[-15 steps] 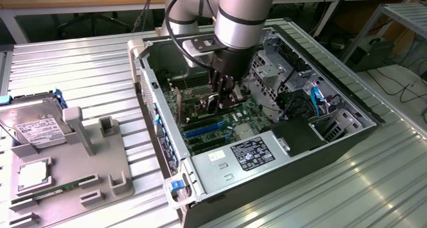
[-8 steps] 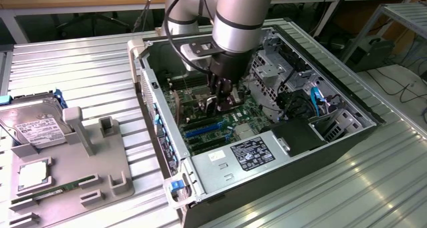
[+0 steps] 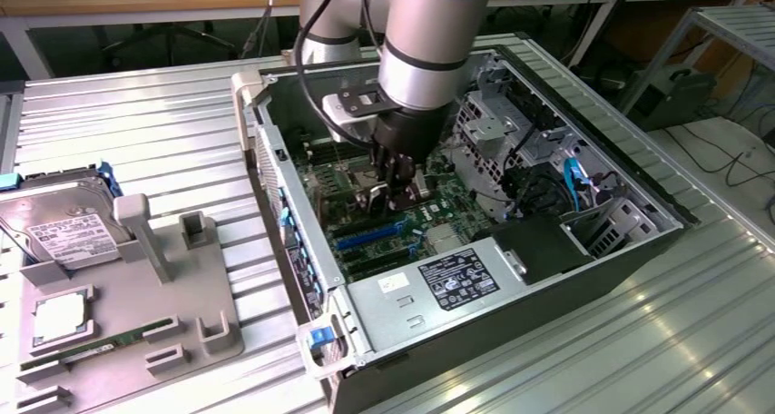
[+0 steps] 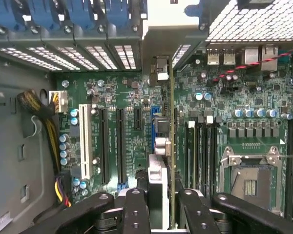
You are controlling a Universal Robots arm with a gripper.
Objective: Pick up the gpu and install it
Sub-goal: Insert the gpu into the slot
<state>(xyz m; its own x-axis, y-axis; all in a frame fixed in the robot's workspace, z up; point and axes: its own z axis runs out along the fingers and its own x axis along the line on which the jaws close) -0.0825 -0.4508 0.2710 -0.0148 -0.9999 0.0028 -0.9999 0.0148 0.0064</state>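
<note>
One card, the gpu, hangs clamped edge-on in the gripper above the motherboard; it should descend upright, square over the blue slot, pressed evenly.

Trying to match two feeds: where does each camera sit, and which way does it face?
Exterior view: off the arm, above the open case, looking down into it; the arm reaches inside.
Wrist view: on the wrist, looking along the jaws at the motherboard; the jaws grip the gpu, seen edge-on.
Shared: the motherboard and the jaws.
</note>
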